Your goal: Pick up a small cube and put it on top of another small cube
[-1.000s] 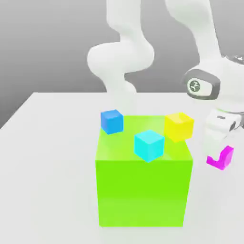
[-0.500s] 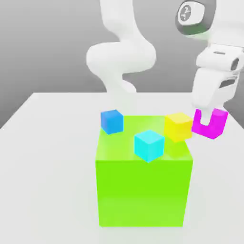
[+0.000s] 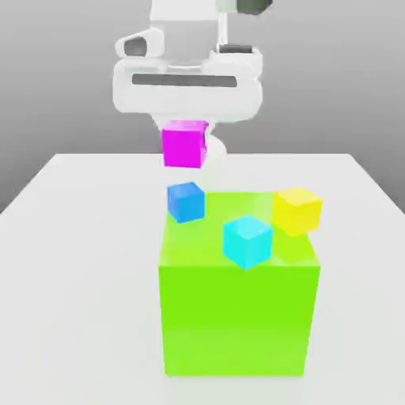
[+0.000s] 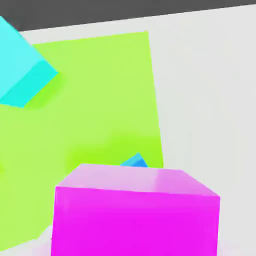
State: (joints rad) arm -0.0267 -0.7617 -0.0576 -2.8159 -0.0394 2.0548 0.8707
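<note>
the gripper hangs high over the table, pointing down, its fingers pinching the pink cube. the pink cube is off every surface, held in the air directly above the blue cube with a clear gap between the two. in the exterior view the white hand sits just above the pink cube, and the arm rises out of the picture's top.

the blue cube rests on the green cube, at its far corner toward the exterior view's left. the cyan cube sits on the same top, near the front edge, turned so a corner faces the camera. the yellow cube sits at the far corner toward the exterior view's right. the three small cubes are apart from each other.

in the hand view the pink cube looms close in front of the camera. behind its edge a small sliver of the blue cube peeks out, lying on the green cube. the cyan cube shows at one side, also on the green top, with the table beyond.
</note>
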